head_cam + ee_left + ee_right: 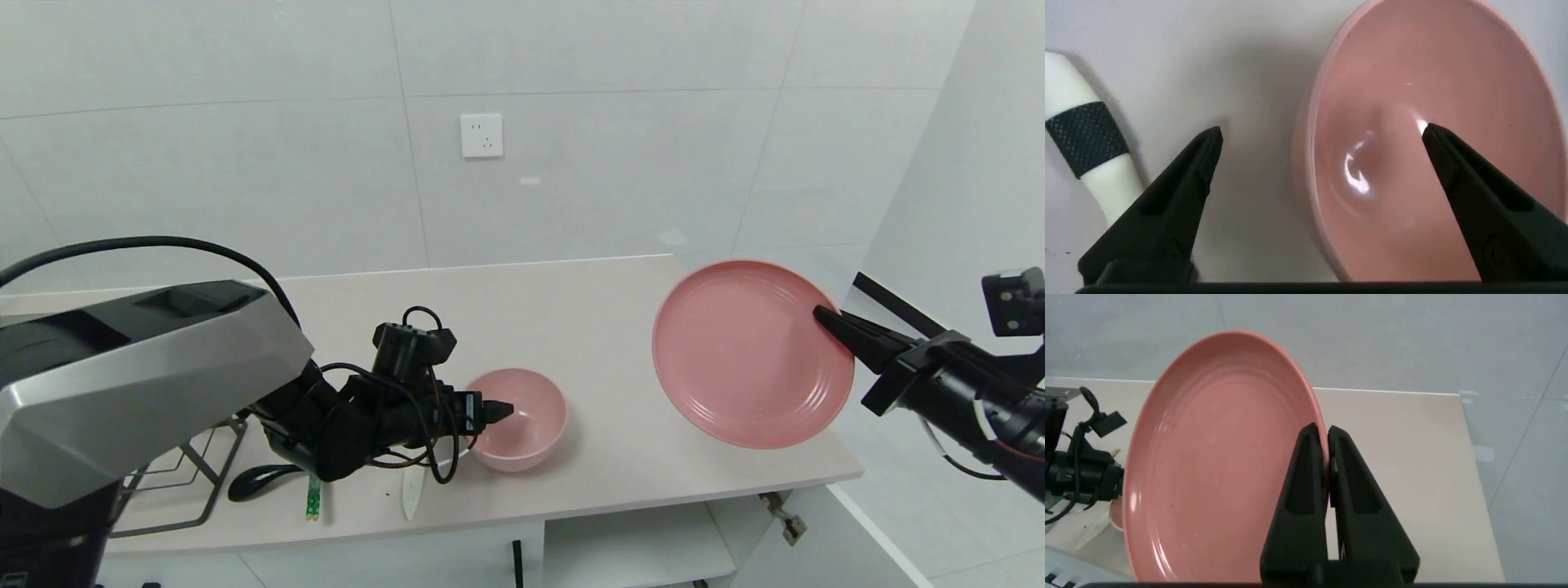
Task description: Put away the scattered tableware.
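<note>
Plate (747,355) clamped in right jaws over beige counter (604,310), tiled wall (245,122) behind; left jaws open astride bowl (529,418).

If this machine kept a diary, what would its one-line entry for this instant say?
left pincer open, astride pink bowl rim | right pincer shut on pink plate | plate tilted, airborne near right end of counter

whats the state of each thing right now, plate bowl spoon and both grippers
plate: tilted, held up off the counter by its rim
bowl: upright on the counter, empty
right gripper: shut on the plate
left gripper: open, one finger inside the bowl, one outside
black spoon: lying flat on the counter
</note>
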Robot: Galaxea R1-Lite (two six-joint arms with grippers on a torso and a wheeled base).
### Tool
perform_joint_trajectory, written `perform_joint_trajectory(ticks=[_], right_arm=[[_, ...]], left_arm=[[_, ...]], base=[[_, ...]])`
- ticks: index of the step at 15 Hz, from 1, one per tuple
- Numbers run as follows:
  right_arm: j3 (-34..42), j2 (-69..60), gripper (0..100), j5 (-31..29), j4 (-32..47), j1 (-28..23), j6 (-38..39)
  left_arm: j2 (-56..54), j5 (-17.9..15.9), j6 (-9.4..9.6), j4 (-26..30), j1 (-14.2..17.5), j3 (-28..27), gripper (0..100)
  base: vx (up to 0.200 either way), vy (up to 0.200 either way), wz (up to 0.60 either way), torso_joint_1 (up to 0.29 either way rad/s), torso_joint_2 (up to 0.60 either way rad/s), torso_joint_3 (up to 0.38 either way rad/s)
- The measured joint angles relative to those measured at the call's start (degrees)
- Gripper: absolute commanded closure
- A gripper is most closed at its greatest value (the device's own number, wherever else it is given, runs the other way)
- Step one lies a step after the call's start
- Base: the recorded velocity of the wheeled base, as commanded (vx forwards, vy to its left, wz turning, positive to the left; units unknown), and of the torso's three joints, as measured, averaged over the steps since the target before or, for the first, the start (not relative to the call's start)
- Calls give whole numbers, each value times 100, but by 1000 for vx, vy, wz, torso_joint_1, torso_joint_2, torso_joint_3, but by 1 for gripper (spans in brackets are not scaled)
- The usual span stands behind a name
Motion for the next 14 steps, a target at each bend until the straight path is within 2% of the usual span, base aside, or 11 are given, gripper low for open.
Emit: perform_joint_trajectory(ticks=[5, 8, 11, 14], right_arm=[[-22, -9, 100, 2, 0, -60, 11], [-66, -15, 100, 0, 0, -71, 4], [-80, -30, 100, -2, 2, -66, -5], [-85, -111, 100, -6, 0, -68, 4]], left_arm=[[-17, 30, 17, -171, -60, 69, 100], [-347, 99, 63, -195, -60, 308, 100], [-797, 230, 301, -250, -11, 566, 100], [-1342, 312, 567, -685, 65, 1114, 100]], base=[[0, 0, 0, 0, 0, 0], [0, 0, 0, 0, 0, 0], [0, 0, 0, 0, 0, 0], [0, 0, 0, 0, 0, 0]])
